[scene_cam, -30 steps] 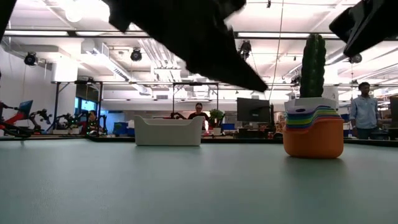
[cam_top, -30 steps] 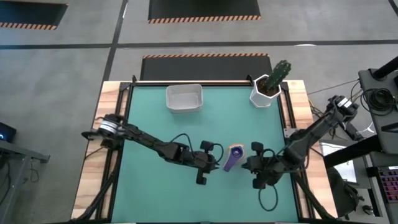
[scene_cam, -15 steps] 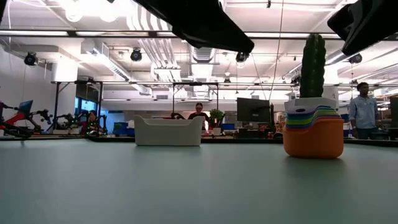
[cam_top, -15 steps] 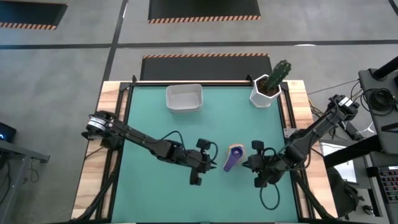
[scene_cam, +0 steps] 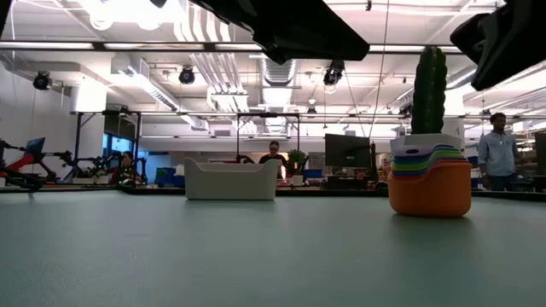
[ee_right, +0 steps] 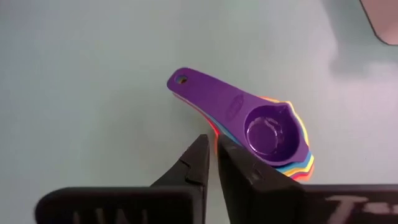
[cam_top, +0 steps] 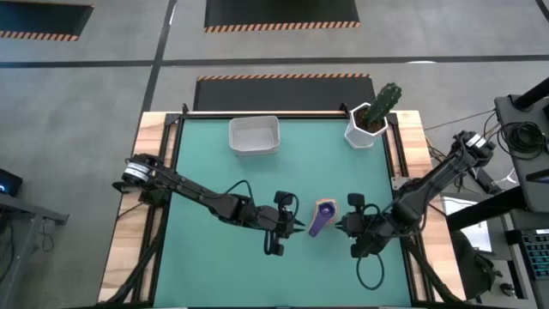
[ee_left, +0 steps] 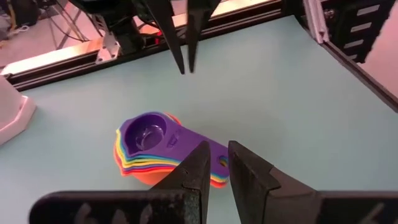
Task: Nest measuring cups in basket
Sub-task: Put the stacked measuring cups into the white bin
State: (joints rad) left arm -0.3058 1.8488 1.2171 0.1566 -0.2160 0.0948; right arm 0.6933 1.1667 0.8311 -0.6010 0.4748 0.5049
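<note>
High view: nested measuring cups [cam_top: 322,214] between left claw [cam_top: 296,226] and right claw [cam_top: 340,226].
</note>
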